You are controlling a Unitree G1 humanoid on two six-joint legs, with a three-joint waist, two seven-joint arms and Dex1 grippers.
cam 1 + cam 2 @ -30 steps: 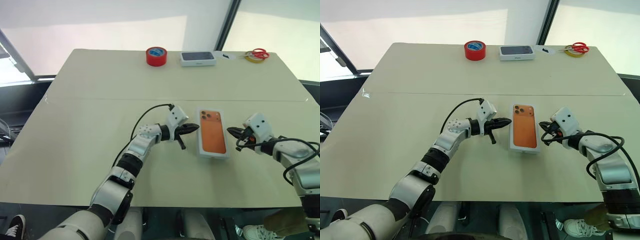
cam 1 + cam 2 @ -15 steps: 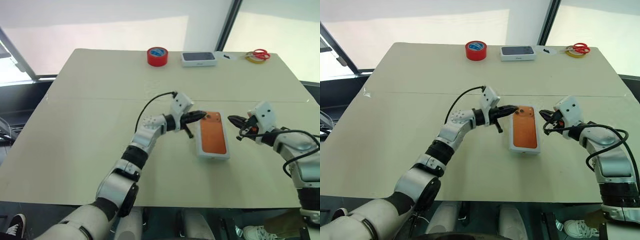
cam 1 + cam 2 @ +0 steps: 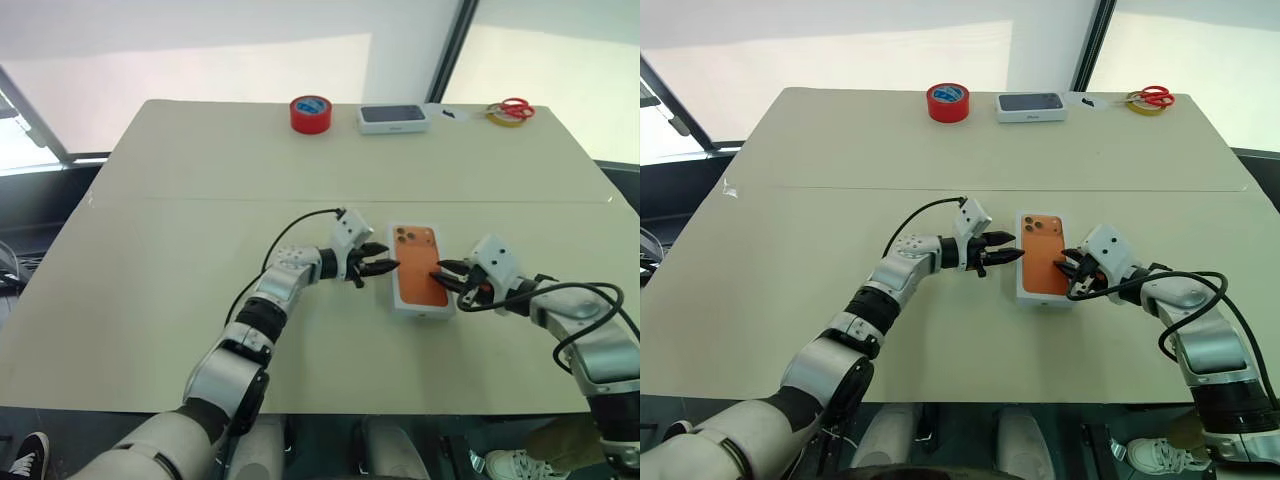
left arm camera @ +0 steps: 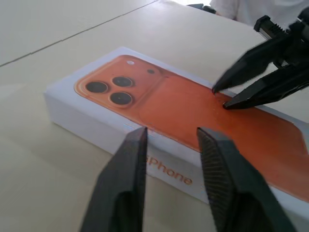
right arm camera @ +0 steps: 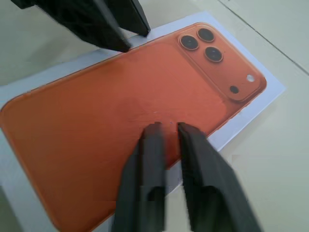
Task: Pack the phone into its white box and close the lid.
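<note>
The lid point(image 3: 418, 265), white with an orange phone picture on top, sits down over the white box as one closed package in the middle of the table. The phone itself is hidden. My left gripper point(image 3: 388, 266) lies level at the package's left side, open, with its nearer fingertip just over the lid's left edge point(image 4: 159, 159). From the right, my right gripper point(image 3: 440, 272) reaches over the lid's edge. Its fingers point(image 5: 152, 145) stand a little apart, open, just above the orange picture point(image 5: 120, 111). Neither gripper holds anything.
Along the table's far edge stand a red tape roll point(image 3: 309, 112), a dark-topped white case point(image 3: 392, 118), and red scissors on a yellow tape ring point(image 3: 510, 110). A seam point(image 3: 200, 200) runs across the table behind the package.
Both grippers have opened from shut. The right one moved left onto the lid's right edge. The left one drew back from the lid's far-left corner to its left side.
</note>
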